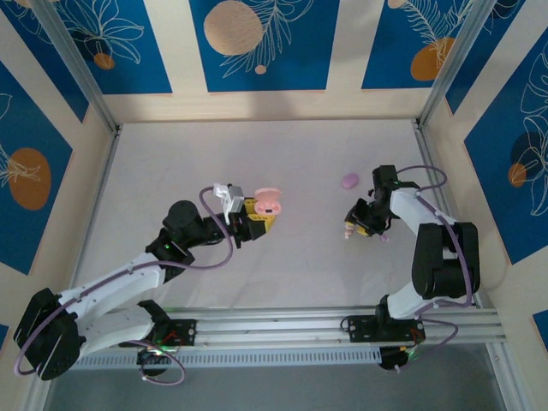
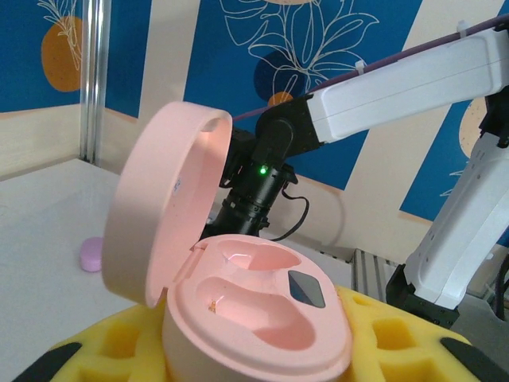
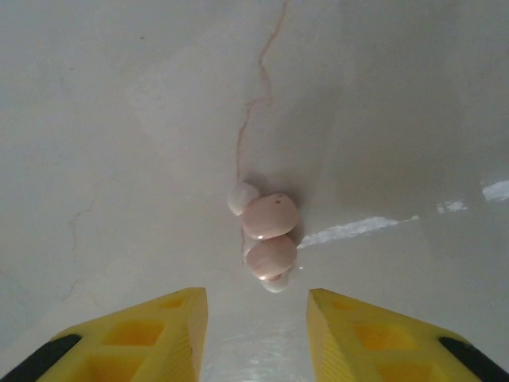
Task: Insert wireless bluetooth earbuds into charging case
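Left tool (image 1: 257,216): clamped on the pink charging case (image 2: 262,318), whose lid stands hinged open. Right tool (image 3: 254,306): yellow fingers (image 3: 151,334) apart, tips low over the desk (image 3: 119,119). Wireless bluetooth earbuds (image 3: 269,237): pale pink pair, touching one another on the desk just beyond the right tool's tips, in line with its gap; a lilac case (image 1: 349,181) lies farther past them.

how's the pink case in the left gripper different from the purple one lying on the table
The pink case is open, its lid raised and both wells empty; the purple case looks closed. The pink case is clamped in the left gripper; the purple case lies free on the table. One is pale pink, the other lilac. Both are rounded and pebble-shaped.
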